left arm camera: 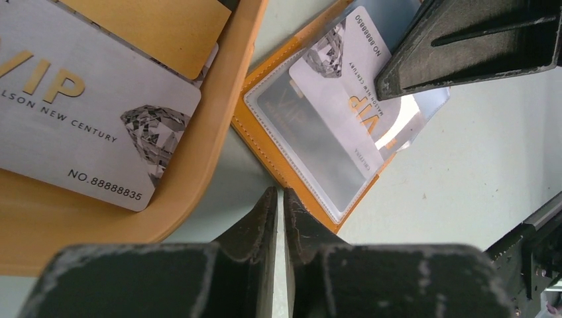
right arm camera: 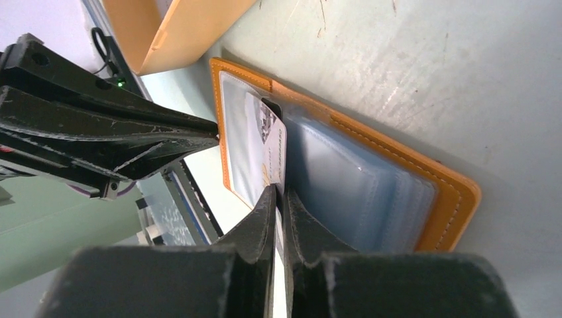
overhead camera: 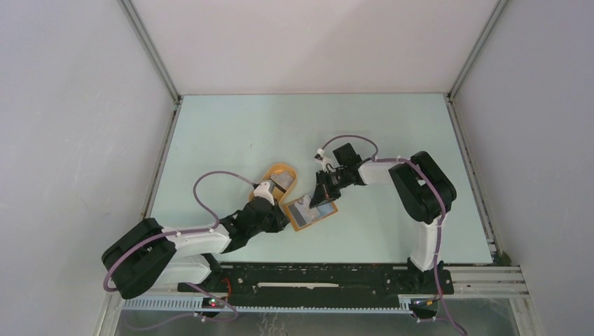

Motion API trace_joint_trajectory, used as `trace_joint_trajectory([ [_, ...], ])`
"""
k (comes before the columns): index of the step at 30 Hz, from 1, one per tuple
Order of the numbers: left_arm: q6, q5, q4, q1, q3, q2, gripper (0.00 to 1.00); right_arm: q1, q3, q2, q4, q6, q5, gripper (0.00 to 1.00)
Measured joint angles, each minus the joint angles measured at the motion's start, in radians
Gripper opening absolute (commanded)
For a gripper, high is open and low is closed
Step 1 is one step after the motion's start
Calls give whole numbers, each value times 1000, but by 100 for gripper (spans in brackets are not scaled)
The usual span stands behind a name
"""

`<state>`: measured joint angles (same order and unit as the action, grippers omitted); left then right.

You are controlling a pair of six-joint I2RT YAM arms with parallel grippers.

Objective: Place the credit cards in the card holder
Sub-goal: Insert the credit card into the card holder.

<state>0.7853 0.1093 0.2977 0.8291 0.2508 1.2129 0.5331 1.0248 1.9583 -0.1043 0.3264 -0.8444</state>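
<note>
The orange card holder (overhead camera: 313, 215) lies open on the table, its clear sleeves up; it also shows in the left wrist view (left arm camera: 265, 140) and the right wrist view (right arm camera: 457, 199). My right gripper (right arm camera: 280, 195) is shut on a pale credit card (right arm camera: 273, 149), which slants with its far end inside a sleeve. In the left wrist view that card (left arm camera: 351, 86) lies partly in the sleeve under the right gripper (left arm camera: 386, 83). My left gripper (left arm camera: 281, 193) is shut and empty, its tips at the holder's near orange edge. More cards (left arm camera: 86, 119) lie in the tray.
An oval orange tray (overhead camera: 274, 170) sits just left of and behind the card holder, holding a silver card and a gold card (left arm camera: 166, 26). The two grippers (overhead camera: 284, 213) (overhead camera: 321, 199) are close together over the holder. Grey walls enclose the table.
</note>
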Motion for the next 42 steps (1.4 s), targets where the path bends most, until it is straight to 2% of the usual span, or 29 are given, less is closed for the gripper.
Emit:
trace_joint_trajectory([
  [8, 0, -5, 3, 0, 0, 2, 12, 47, 47, 0, -78, -70, 55, 21],
  [24, -8, -15, 11, 0, 0, 6, 12, 138, 97, -40, -226, -232, 172, 31],
  [31, -10, -15, 13, 0, 0, 8, 12, 170, 126, -63, -300, -288, 243, 33],
  [42, -10, -16, 30, 0, 4, 23, 11, 136, 143, -67, -366, -318, 229, 36],
])
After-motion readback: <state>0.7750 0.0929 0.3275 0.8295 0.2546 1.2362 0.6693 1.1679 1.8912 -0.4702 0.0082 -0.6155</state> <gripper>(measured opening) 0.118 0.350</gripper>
